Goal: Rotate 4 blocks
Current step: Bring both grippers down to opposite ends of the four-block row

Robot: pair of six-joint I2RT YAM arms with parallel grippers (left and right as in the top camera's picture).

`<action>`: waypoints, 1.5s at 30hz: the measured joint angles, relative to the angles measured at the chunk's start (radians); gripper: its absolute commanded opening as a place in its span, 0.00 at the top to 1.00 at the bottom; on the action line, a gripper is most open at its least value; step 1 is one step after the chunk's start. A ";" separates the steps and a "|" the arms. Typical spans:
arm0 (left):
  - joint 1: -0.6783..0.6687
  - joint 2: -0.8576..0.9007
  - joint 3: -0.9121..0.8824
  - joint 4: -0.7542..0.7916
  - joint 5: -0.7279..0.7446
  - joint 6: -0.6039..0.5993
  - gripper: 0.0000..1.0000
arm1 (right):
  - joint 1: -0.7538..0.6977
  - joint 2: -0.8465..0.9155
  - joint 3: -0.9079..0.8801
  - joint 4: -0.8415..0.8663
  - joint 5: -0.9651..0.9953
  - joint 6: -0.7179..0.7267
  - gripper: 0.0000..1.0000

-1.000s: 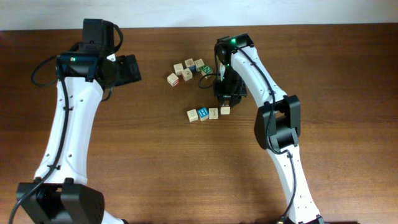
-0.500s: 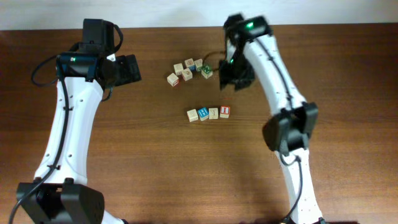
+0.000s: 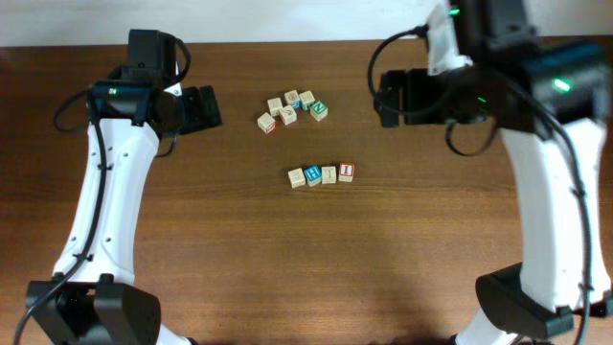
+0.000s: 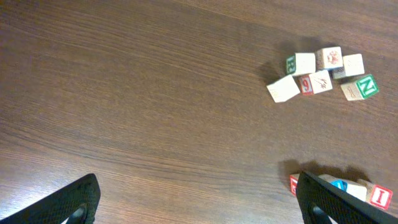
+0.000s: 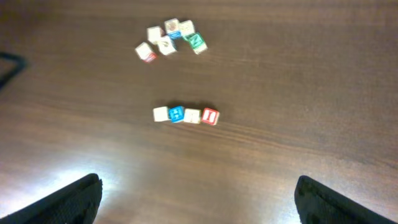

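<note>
Dark brown wooden table. White left arm at frame left, white right arm at frame right. Left gripper and right gripper are spread wide and empty (nothing between the fingers). Row of four small pale-wood letter cubes sits mid-frame, side by side: plain, blue H, plain, red I. Cluster of loose cubes lies above it, well apart.

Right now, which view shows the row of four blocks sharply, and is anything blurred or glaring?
Overhead: the row of blocks is sharp, though the right arm is blurred. Right wrist: soft throughout, with a bright glare patch on the table at lower left. Left wrist: crisp wood grain, but the row sits at the bottom edge, partly hidden by the left fingers.
</note>
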 measured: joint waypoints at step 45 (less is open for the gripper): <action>-0.270 0.354 -0.109 0.125 0.135 -0.232 0.99 | 0.006 0.284 -1.008 1.010 -0.316 0.225 0.96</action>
